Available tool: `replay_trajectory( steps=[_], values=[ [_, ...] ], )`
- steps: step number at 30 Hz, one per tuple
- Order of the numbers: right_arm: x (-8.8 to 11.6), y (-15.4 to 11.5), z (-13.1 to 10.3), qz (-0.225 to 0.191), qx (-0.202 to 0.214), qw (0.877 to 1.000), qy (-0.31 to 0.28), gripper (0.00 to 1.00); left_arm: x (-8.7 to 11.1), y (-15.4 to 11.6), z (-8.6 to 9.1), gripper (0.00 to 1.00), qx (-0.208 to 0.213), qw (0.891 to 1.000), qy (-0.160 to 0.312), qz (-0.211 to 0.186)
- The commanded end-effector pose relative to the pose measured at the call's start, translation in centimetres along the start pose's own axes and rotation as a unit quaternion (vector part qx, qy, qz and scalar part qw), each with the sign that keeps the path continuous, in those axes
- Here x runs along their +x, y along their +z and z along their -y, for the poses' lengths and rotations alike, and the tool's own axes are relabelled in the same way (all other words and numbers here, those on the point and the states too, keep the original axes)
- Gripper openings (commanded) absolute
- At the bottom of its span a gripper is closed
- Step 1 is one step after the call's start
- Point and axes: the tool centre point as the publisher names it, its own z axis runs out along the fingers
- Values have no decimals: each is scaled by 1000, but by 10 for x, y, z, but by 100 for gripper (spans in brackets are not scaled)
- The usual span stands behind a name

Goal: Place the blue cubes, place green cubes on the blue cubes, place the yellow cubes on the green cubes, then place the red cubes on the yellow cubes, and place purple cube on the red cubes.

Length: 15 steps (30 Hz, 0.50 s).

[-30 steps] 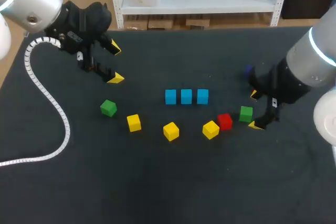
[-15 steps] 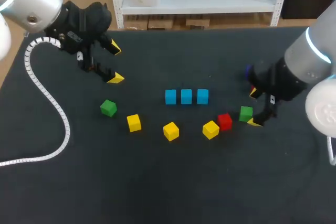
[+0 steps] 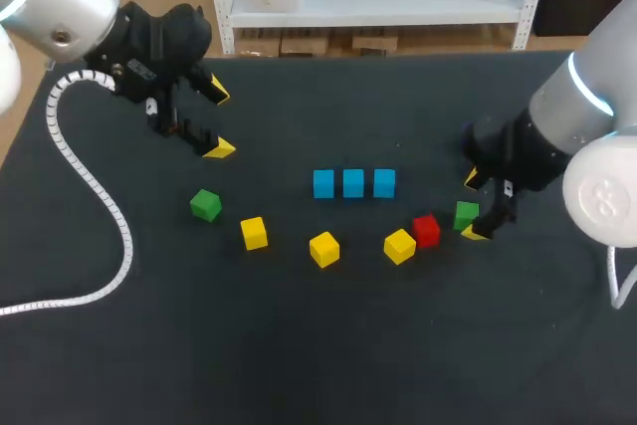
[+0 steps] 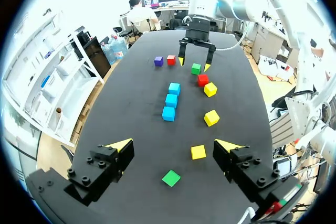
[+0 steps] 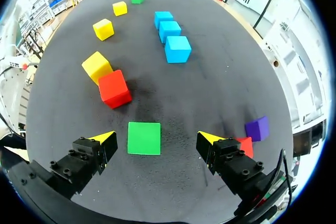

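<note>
Three blue cubes (image 3: 353,183) stand in a row mid-table. My right gripper (image 3: 474,206) is open, low over the table, and straddles a green cube (image 5: 144,138) with a gap on each side. A red cube (image 3: 426,230) and a yellow cube (image 3: 399,246) lie just left of it. A purple cube (image 5: 257,128) and a second red cube (image 5: 243,145) sit beside its far finger. Two more yellow cubes (image 3: 323,249) (image 3: 254,233) and another green cube (image 3: 206,205) lie further left. My left gripper (image 3: 219,121) hangs open and empty at the back left.
A white coiled cable (image 3: 100,206) trails from my left arm across the table's left side. The black table (image 3: 328,345) has bare room along its front and between my left gripper and the blue row.
My right gripper has slid a little to the left, so its fingers now flank the green cube. My left arm and all the cubes have stayed put.
</note>
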Motion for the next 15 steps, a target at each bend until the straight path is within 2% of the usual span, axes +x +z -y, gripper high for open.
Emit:
replay_trajectory(
  steps=[1,2,3,4,5,7,8,9,10,15],
  values=[
    [-1,3,2,0,-5,1000,-1,100,0,0,-1,100,1,1000,1,1],
    [-1,3,2,-1,-6,1000,-1,100,0,0,-1,100,1,1000,1,1],
    [0,4,3,-1,-6,1000,-1,93,0,0,-1,100,1,1000,1,1],
    [0,4,3,-2,-6,1000,-1,77,0,0,-1,100,1,1000,1,1],
    [-1,4,3,-2,-6,1000,-1,55,0,0,-1,100,1,1000,1,1],
    [-1,4,3,-3,-7,1000,-2,43,0,0,-1,100,1,1000,1,1],
    [-2,4,3,-3,-7,1000,-3,33,0,0,-1,100,1,1000,1,1],
    [-2,4,3,-4,-7,1000,-3,19,0,0,-1,100,1,1000,1,1],
    [-2,4,3,-4,-6,1000,-4,0,0,0,-1,100,1,1000,1,1],
    [-2,2,2,-4,1,1000,-8,0,0,0,-1,100,1,1000,1,1]
  ],
)
